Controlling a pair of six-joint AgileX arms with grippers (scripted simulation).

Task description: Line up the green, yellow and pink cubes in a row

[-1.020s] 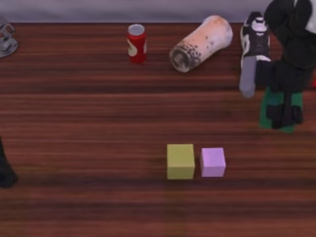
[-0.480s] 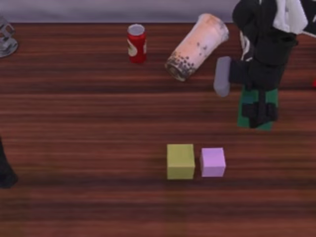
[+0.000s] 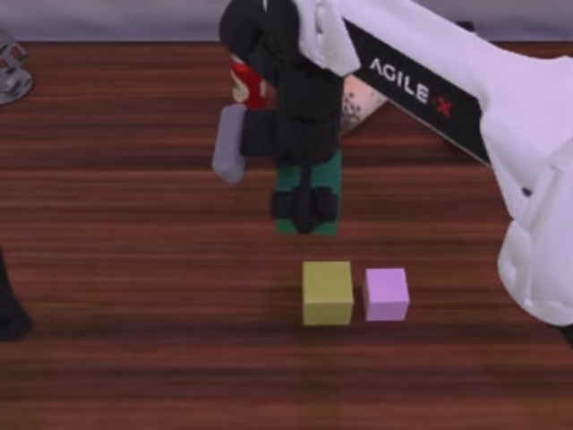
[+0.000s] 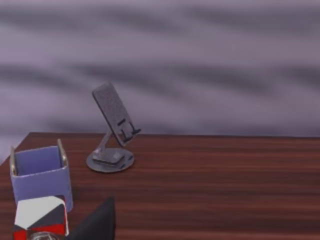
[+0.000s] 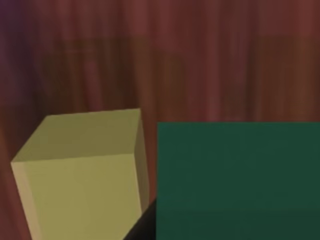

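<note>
My right gripper (image 3: 306,210) is shut on the dark green cube (image 3: 329,172), holding it just behind the yellow cube (image 3: 327,292) and slightly to its left. The pale pink cube (image 3: 387,294) sits right beside the yellow one, a narrow gap between them, both flat on the table. In the right wrist view the green cube (image 5: 240,180) fills the near corner and the yellow cube (image 5: 80,170) lies close alongside it. My left gripper (image 3: 9,315) is parked at the table's left edge, mostly out of frame.
At the back, a red can (image 3: 240,85) and a tipped cup (image 3: 363,103) are partly covered by my right arm. A phone stand (image 3: 11,76) stands at the back left corner, also seen as the phone stand (image 4: 112,135) beside a lilac box (image 4: 40,175).
My right arm has swept left from the table's right side, carrying the green cube to a spot behind the yellow cube. The yellow and pink cubes have not moved.
</note>
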